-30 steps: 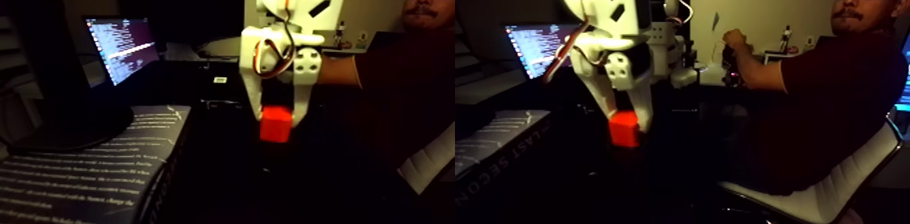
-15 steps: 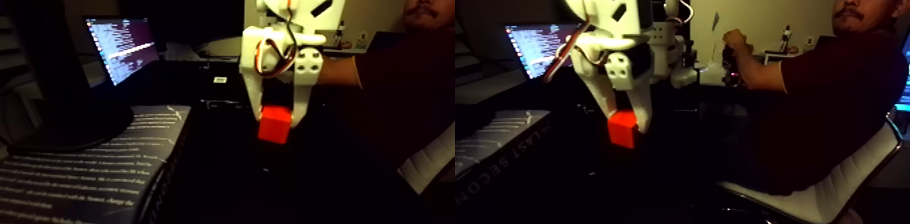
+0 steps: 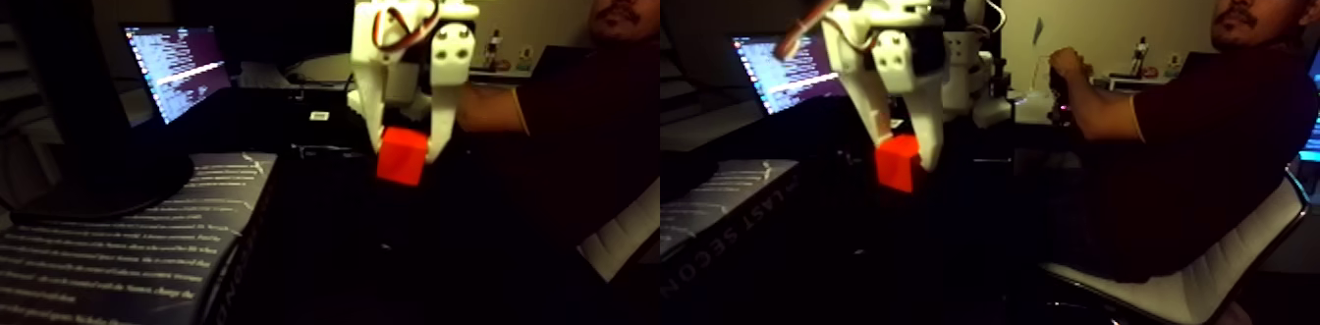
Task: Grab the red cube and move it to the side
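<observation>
The fixed view is one wide picture with two side-by-side halves. In both halves the red cube (image 3: 401, 157) hangs in the air above the dark table, pinched between the two white fingers of my gripper (image 3: 406, 150). The right half shows the same cube (image 3: 896, 164) and gripper (image 3: 902, 152) from a slightly different angle. The gripper points down from the white arm at the top, shut on the cube, which sits a little tilted between the fingertips.
A lit laptop screen (image 3: 177, 69) stands at the back left. A dark book with white print (image 3: 128, 250) lies at the front left. A person (image 3: 1208, 123) sits on a white chair at the right, one hand on a device.
The gripper has risen with the cube still held between its fingers; the cube now sits higher in both halves and is tilted a little more.
</observation>
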